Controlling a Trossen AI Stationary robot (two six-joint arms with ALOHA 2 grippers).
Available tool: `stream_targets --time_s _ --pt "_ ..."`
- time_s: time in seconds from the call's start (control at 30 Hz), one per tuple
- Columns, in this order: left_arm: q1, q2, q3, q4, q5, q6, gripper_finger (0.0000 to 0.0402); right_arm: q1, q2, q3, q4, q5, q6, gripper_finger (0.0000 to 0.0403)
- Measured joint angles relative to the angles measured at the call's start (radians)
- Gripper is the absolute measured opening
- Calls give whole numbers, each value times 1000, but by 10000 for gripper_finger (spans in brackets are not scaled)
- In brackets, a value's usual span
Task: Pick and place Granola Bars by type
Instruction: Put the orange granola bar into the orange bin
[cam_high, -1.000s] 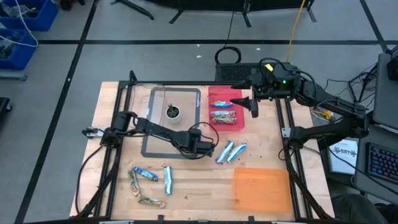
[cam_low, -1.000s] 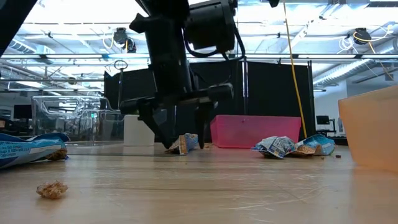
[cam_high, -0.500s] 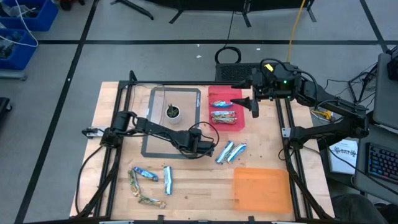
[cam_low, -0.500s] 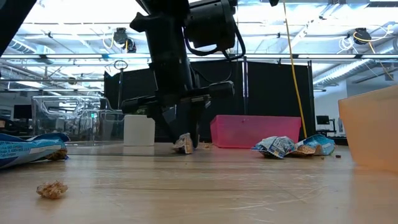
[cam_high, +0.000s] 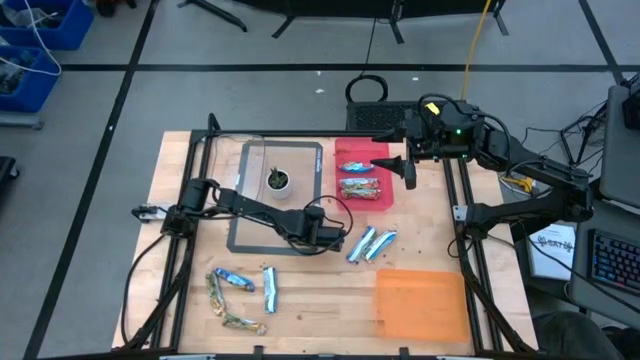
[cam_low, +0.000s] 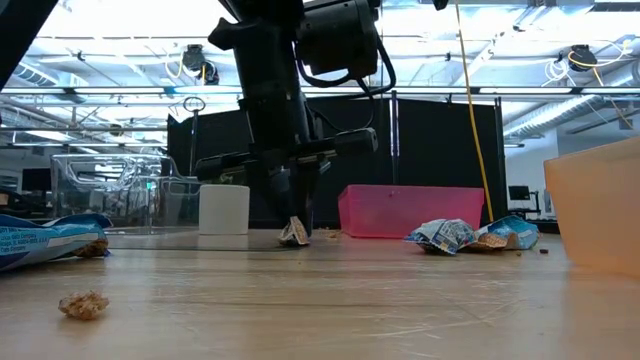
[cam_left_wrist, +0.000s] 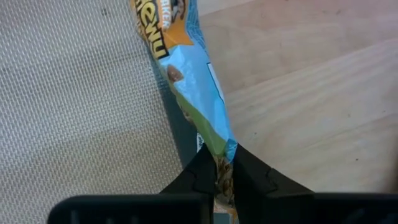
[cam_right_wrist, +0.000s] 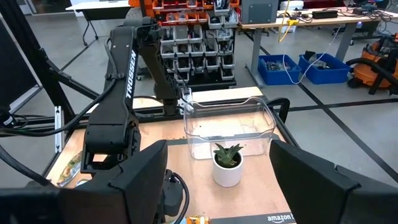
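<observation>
Table (cam_high: 180, 160) of pale wood carried your orange bin (cam_high: 421, 302) and pink tray (cam_high: 383, 196). Your left gripper (cam_low: 292, 215) had its fingers pressed together, pinching the crinkled end of a blue granola bar (cam_left_wrist: 186, 81) by the grey mat (cam_high: 238, 240). Your right gripper (cam_high: 408, 172) hung spread above the pink tray, which held what looked like three bars (cam_high: 357, 187). Other bars (cam_high: 371, 242) lay near the orange bin.

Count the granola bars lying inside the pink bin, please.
3: a blue-and-silver bar toward the far end of the pink bin and two bars side by side just in front of it. More may lie hidden underneath.
</observation>
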Motion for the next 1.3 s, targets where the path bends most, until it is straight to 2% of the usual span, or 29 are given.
stream_targets --time_s 0.23,0.47,0.67,0.83,1.07,1.3 --pt "2 -6 6 36 34 78 23 0 0 0 0 2 0 272" --pt "9 -57 58 46 60 228 19 0 0 0 0 6 0 270" --pt "30 -170 58 31 55 333 17 -5 0 0 20 12 -15 274" --pt "51 -288 58 -20 44 446 15 -5 -7 0 100 60 -31 280" --pt "69 -459 59 -42 -35 662 13 -5 -12 1 190 59 51 289" --pt "88 -579 60 -31 -117 863 12 -2 1 1 236 56 122 296"
